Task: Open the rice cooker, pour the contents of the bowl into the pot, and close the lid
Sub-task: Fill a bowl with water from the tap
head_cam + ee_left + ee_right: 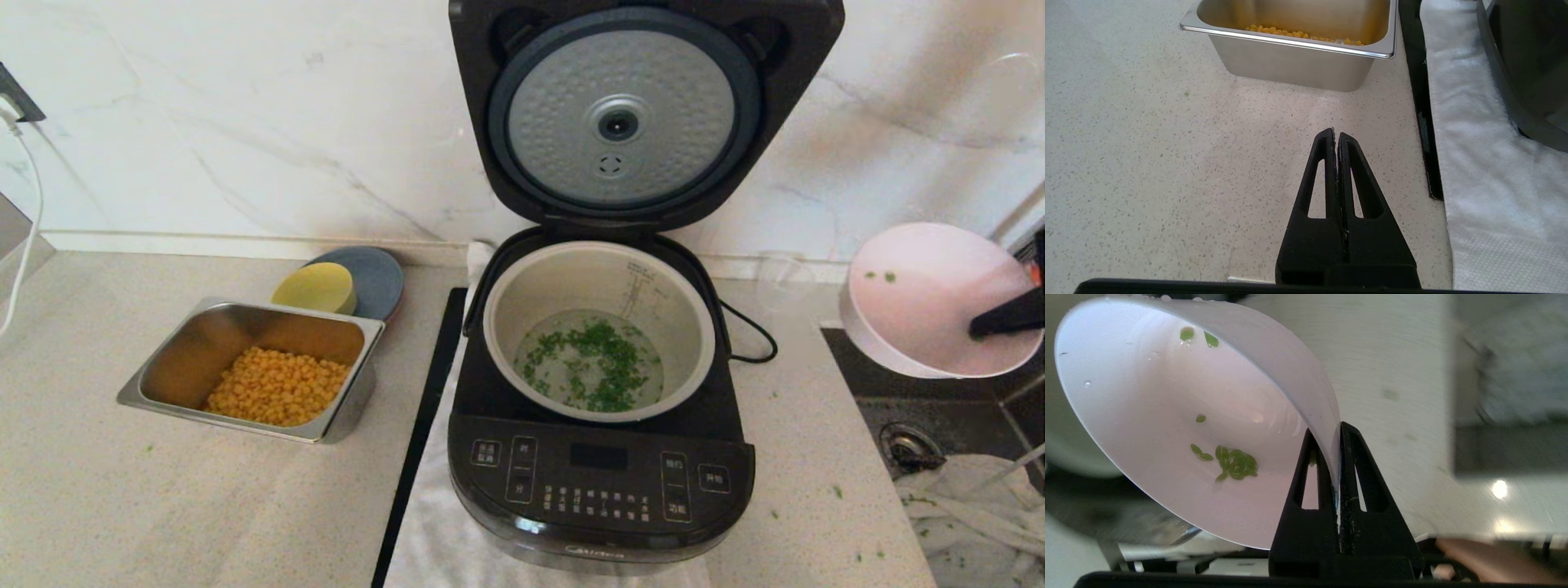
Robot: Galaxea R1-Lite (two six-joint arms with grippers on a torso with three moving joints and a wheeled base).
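The black rice cooker (600,482) stands in the middle with its lid (624,122) raised against the wall, dimpled silver disc facing me. Its cream pot (563,282) holds water with chopped green bits (592,363) floating in it. At the far right my right gripper (984,328) is shut on the rim of the pale pink bowl (931,294), which hangs tilted above the sink edge. In the right wrist view the bowl (1167,449) is pinched at its rim by the gripper (1336,428), with only a few green bits (1237,463) stuck inside. My left gripper (1335,132) hovers shut and empty over the counter.
A steel tray (343,412) of yellow corn sits left of the cooker, with a yellow bowl (314,287) on a grey plate (377,276) behind it. A white cloth (433,523) lies under the cooker. The sink (939,425) with a rag is at the right.
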